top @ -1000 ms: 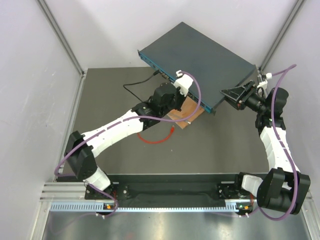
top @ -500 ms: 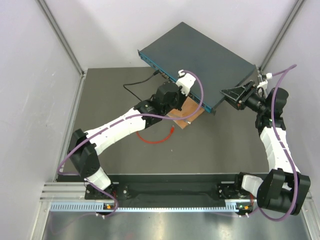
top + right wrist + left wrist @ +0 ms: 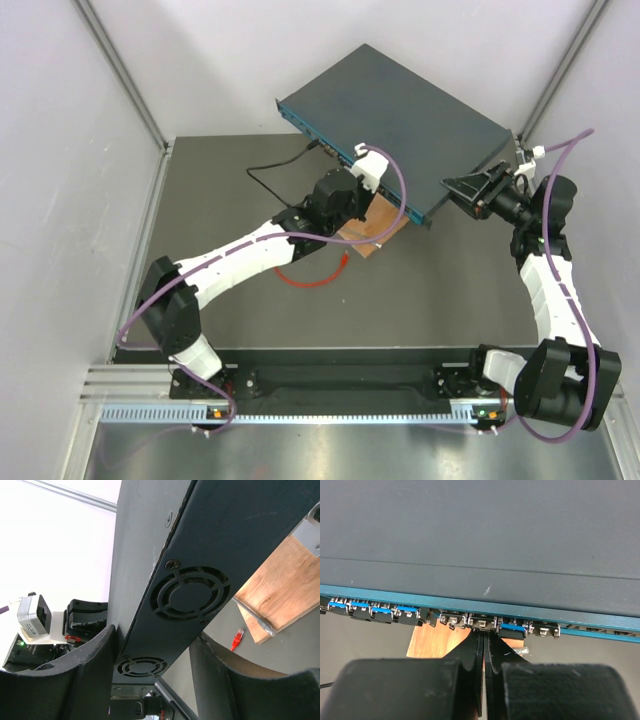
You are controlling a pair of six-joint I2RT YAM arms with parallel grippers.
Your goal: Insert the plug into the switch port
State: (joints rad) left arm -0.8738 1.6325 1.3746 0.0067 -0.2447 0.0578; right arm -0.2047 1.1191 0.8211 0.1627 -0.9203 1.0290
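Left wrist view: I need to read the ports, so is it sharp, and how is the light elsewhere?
Left wrist view: the row of small square ports on the wide dark blue-grey switch box is sharp; its own near jaws are blurred, dark. Right wrist view: white wall blown out, box side in shade. Top external view: even light, soft shadows.

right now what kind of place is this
Probably a robot lab test cell: two arms bolted at a table's edge, plain white walls, and a network switch over a wood block.
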